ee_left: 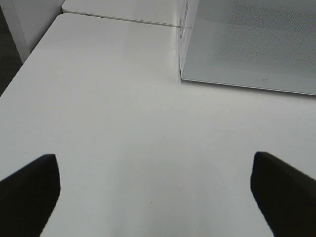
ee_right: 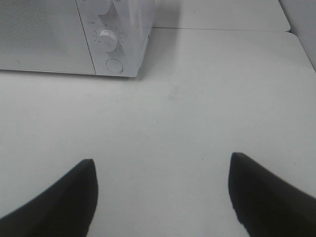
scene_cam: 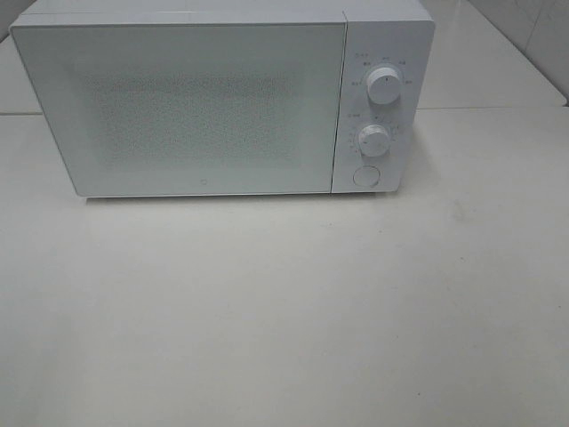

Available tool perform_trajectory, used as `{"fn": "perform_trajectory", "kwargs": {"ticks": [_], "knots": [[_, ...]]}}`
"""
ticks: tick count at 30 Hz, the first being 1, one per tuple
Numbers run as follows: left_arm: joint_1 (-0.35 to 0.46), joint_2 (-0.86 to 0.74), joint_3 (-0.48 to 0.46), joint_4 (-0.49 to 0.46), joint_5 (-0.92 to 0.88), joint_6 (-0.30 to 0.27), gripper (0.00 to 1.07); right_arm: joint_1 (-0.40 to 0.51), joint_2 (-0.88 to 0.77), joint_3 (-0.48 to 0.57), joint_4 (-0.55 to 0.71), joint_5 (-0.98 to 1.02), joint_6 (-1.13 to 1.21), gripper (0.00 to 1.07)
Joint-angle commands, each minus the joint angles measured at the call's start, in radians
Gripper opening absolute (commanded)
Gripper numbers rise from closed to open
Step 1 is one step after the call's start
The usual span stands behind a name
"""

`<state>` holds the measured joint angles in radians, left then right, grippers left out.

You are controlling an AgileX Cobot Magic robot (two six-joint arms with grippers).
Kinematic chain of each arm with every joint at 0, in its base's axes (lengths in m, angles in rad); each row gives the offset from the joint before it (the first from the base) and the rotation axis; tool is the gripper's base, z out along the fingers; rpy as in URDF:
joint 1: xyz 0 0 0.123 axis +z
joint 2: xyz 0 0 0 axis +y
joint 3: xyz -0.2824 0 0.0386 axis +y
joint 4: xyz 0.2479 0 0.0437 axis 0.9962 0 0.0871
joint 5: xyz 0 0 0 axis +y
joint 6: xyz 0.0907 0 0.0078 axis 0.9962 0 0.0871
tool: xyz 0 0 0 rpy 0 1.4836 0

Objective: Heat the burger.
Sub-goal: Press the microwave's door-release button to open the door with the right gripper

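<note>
The burger is not in view in any frame. A white microwave (scene_cam: 222, 98) stands at the back of the white table (scene_cam: 284, 311) with its door shut. It has two round knobs (scene_cam: 384, 86) and a round button (scene_cam: 365, 176) on its right panel. In the left wrist view my left gripper (ee_left: 155, 192) is open and empty above the table, in front of the microwave's left corner (ee_left: 247, 44). In the right wrist view my right gripper (ee_right: 160, 197) is open and empty, in front of the microwave's panel side (ee_right: 113, 39). Neither gripper shows in the high view.
The table's left edge (ee_left: 29, 54) shows in the left wrist view, with a darker floor beyond. A seam between two table tops (ee_right: 222, 29) runs behind the microwave's right side. A wall lies at the far right (scene_cam: 533, 36).
</note>
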<state>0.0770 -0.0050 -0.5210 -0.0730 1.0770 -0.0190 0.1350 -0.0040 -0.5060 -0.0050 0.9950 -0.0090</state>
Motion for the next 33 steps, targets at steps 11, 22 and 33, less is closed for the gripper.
{"fn": "perform_trajectory", "kwargs": {"ticks": [11, 22, 33], "knots": [[0.003, -0.017, 0.004, -0.008, -0.009, 0.002, 0.98, -0.004, 0.161, 0.006, -0.016, -0.297, 0.048, 0.87], [0.003, -0.017, 0.004, -0.008, -0.009, 0.002, 0.98, -0.004, 0.401, 0.070, -0.006, -0.576, 0.061, 0.88], [0.003, -0.017, 0.004, -0.008, -0.009, 0.002, 0.98, -0.004, 0.595, 0.162, -0.006, -0.913, 0.099, 0.88]]}}
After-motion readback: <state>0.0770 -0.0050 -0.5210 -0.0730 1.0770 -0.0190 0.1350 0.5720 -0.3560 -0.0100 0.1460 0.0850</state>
